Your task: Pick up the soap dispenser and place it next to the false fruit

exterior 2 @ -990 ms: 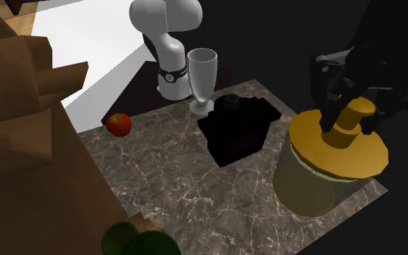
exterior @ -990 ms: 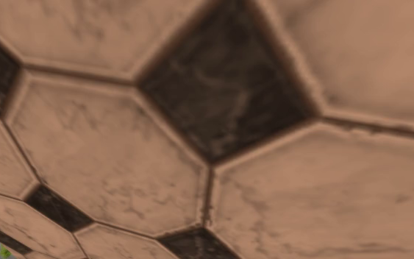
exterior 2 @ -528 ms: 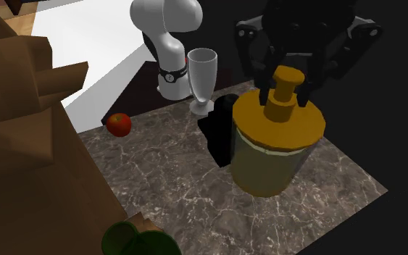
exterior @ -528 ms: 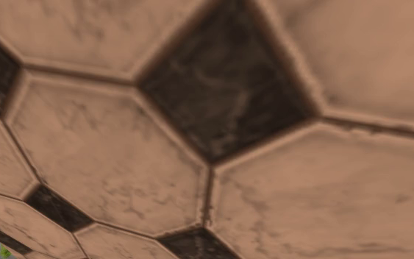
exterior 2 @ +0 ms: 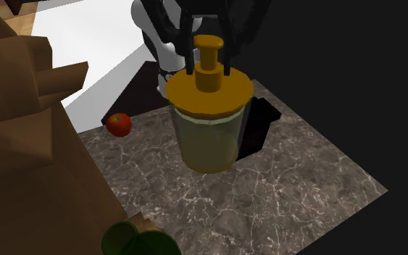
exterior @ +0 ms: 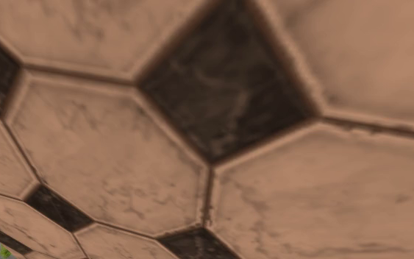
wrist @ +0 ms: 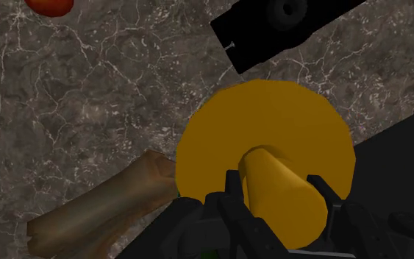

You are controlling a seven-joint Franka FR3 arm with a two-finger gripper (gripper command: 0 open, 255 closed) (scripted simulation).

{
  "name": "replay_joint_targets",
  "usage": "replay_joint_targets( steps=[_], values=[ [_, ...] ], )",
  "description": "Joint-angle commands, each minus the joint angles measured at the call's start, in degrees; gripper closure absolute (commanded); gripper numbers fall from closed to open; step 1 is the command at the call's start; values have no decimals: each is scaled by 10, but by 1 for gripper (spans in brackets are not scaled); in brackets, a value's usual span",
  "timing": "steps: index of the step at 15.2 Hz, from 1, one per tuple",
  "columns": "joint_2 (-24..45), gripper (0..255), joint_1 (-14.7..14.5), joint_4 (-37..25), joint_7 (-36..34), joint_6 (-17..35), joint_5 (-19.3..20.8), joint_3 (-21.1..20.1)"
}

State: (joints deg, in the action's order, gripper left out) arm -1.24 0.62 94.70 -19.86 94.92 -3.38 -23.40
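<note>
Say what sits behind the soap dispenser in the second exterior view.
A black object on the marble counter shows past the soap dispenser; its remainder is covered.

Mustard-yellow soap dispenser (exterior 2: 208,134); red fruit (exterior 2: 119,124); grey-veined counter (exterior 2: 296,181).

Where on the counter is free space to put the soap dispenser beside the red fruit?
In the second exterior view, bare counter lies between the red fruit and the black object, partly hidden by the soap dispenser. The brown shape crowds the fruit's other side.
</note>
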Motion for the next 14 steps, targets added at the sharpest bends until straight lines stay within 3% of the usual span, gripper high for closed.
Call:
replay_joint_targets(
  steps=[1,14],
  values=[
    [-21,255,14,10,30,-10,-8,15],
    [-102,255,89,33,211,-79,-20,125]
  ],
)
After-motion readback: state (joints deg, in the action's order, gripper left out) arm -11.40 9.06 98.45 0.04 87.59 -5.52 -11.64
